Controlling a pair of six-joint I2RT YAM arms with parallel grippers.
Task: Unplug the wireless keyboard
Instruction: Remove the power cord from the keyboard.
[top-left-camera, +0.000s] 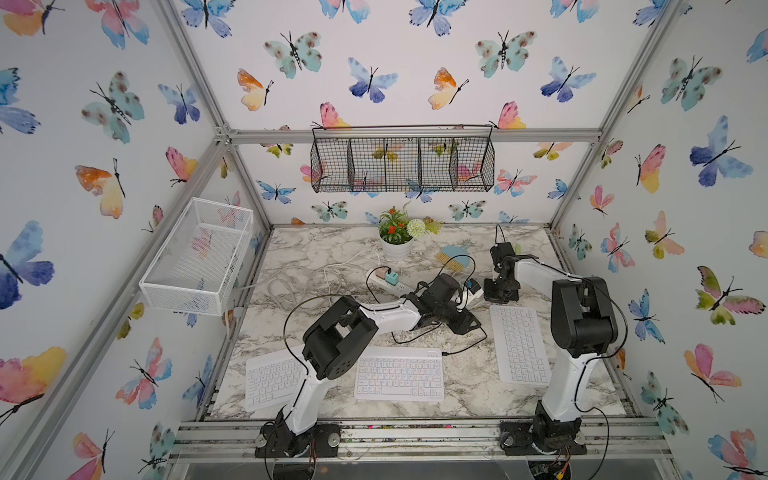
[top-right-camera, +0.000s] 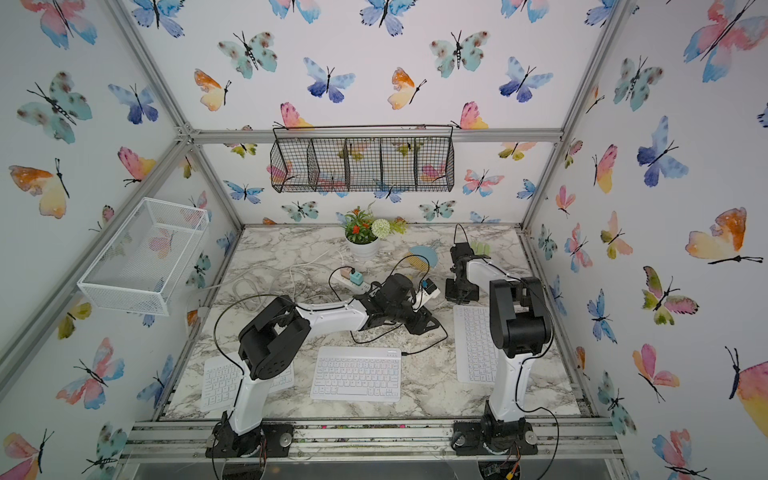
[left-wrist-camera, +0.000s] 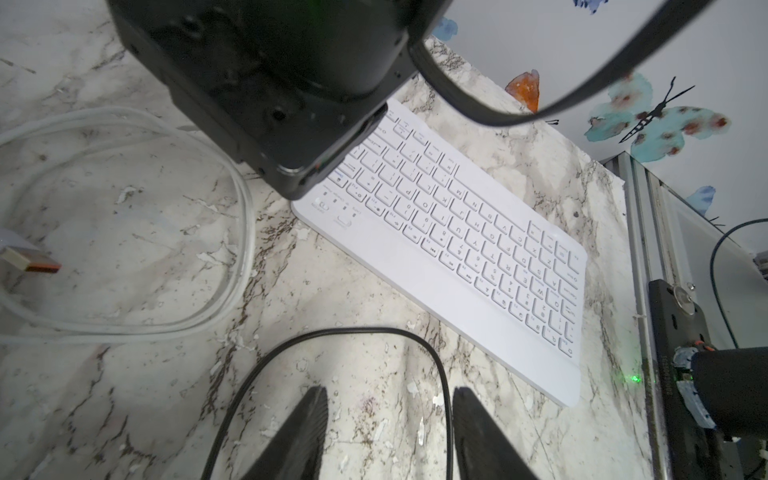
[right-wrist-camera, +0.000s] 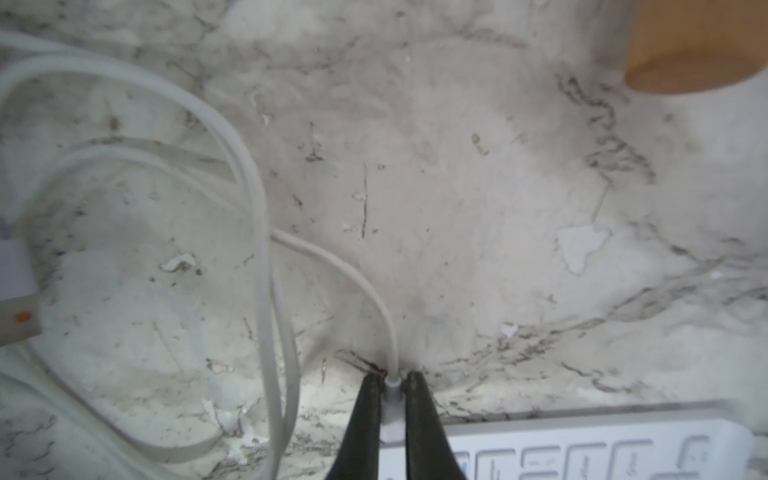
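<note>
The wireless keyboard (top-left-camera: 399, 374) is laid on the desk (top-left-camera: 316, 249) in front of the plant pot (top-left-camera: 395, 248), long axis set left to right, top row toward the pot, a black cable (top-left-camera: 448, 354) at its right end. The left gripper (left-wrist-camera: 388, 390) is released; the right gripper (right-wrist-camera: 392, 376) is clenched on a white plug (right-wrist-camera: 392, 419).

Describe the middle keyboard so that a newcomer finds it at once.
On the marble table lie three white keyboards. The middle keyboard sits centred near the front edge. Unlike its plain-keyed neighbours, its keys show faint pink, orange and blue tints, and a black cable reaches its corner.
</note>
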